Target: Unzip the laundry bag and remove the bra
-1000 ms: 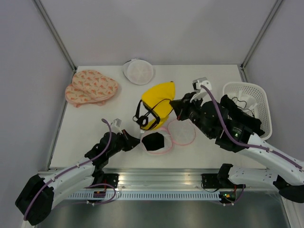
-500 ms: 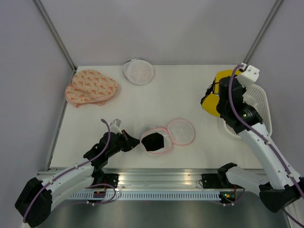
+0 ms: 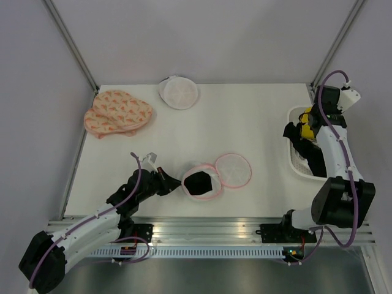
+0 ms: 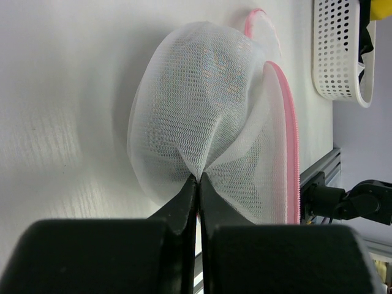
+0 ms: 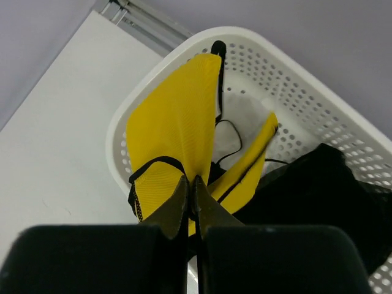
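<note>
The white mesh laundry bag (image 3: 205, 182) with pink zipper trim lies open near the table's front, its round lid (image 3: 233, 169) flipped to the right. My left gripper (image 3: 170, 184) is shut on the bag's mesh (image 4: 202, 122) at its left edge. My right gripper (image 3: 304, 130) is shut on the yellow bra (image 5: 177, 135) with black straps and holds it over the white basket (image 5: 306, 79) at the right edge. In the top view only a little of the yellow bra (image 3: 304, 131) shows beside the arm.
A peach patterned cloth (image 3: 116, 113) lies at the back left. Another white mesh bag (image 3: 178, 92) sits at the back centre. The basket (image 3: 295, 160) also holds a black garment (image 5: 324, 184).
My right arm has swung the yellow bra from above the open bag across to the right and over the basket. The left gripper and the bag have stayed put.
</note>
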Robot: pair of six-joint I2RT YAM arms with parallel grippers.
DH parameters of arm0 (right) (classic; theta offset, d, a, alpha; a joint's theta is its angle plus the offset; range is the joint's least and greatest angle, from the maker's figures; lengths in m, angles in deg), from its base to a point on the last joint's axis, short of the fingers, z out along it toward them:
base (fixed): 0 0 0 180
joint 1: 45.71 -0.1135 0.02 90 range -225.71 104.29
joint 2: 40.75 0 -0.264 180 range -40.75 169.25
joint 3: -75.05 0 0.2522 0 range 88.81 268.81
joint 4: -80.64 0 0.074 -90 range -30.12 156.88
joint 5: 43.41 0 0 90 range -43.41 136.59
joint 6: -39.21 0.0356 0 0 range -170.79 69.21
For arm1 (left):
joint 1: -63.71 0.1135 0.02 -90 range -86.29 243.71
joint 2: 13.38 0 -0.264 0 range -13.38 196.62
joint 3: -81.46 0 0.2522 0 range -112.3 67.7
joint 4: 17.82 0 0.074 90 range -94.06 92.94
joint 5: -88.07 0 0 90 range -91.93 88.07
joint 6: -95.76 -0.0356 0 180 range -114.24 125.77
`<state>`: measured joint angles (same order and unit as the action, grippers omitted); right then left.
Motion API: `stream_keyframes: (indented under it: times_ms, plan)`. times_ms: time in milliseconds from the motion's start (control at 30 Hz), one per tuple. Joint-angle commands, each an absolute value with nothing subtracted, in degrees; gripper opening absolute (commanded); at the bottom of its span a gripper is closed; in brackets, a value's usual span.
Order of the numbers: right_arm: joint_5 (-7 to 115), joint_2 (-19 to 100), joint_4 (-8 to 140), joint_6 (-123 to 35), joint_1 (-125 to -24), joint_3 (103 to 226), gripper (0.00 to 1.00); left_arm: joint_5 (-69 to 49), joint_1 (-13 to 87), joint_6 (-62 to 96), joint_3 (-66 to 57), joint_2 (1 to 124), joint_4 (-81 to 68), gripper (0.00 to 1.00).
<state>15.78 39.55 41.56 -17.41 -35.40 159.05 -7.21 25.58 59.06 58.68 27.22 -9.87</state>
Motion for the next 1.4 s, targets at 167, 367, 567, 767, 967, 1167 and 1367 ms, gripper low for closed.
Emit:
stream_keyframes:
  times_ms: [167, 367, 567, 767, 967, 1167, 1367]
  plan:
    - [21.6, 49.7, 47.9, -14.4, -36.4, 157.2, 0.00, -8.9, 25.4, 59.5, 57.2, 27.5, -11.5, 0.02]
    - [18.5, 50.2, 47.1, -12.7, -36.7, 152.6, 0.01, -8.8, 25.4, 60.1, 59.1, 27.1, -12.5, 0.02]
    - [22.8, 39.7, 48.8, -15.9, -37.0, 148.9, 0.37, -8.7, 25.4, 60.1, 58.9, 26.9, -13.4, 0.02]
    - [23.5, 31.2, 41.0, -20.3, -41.4, 155.4, 0.74, -8.5, 25.4, 60.1, 59.1, 26.6, -13.6, 0.02]
    - [43.1, 26.0, 43.4, -27.6, -55.9, 151.6, 0.76, -7.6, 25.4, 60.6, 60.1, 25.7, -13.9, 0.02]
    - [54.8, 22.4, 52.4, -25.7, -74.4, 140.3, 0.75, -7.1, 25.4, 61.0, 60.7, 25.8, -14.3, 0.02]
    - [55.4, 23.8, 58.7, -22.1, -90.6, 134.2, 0.75, -7.0, 25.4, 61.6, 60.8, 25.7, -14.8, 0.02]
